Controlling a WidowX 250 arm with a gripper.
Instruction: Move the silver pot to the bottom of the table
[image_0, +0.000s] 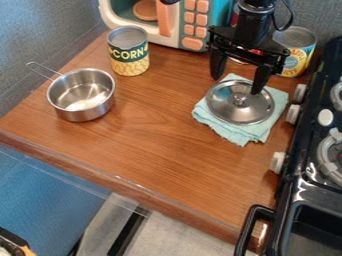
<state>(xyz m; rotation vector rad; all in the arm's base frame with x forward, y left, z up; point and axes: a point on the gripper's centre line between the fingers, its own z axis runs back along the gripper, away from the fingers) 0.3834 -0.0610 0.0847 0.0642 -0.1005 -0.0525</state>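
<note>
"Why are your jaws parted near the lid (227, 106)?"

"They're empty; I judge that spread suits gripping the silver pot (85, 111), upright at the left of my surface (157, 145)."

"And the cloth (235, 136) under the lid?"

"Padding, I guess. My pot still needs bringing to the bottom."

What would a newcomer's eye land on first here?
Probably the black tool, hanging open over the shiny metal lid, which lies on a light teal cloth near the stove. Next, the silver saucepan at the left, its wire handle pointing to the upper left.
</note>
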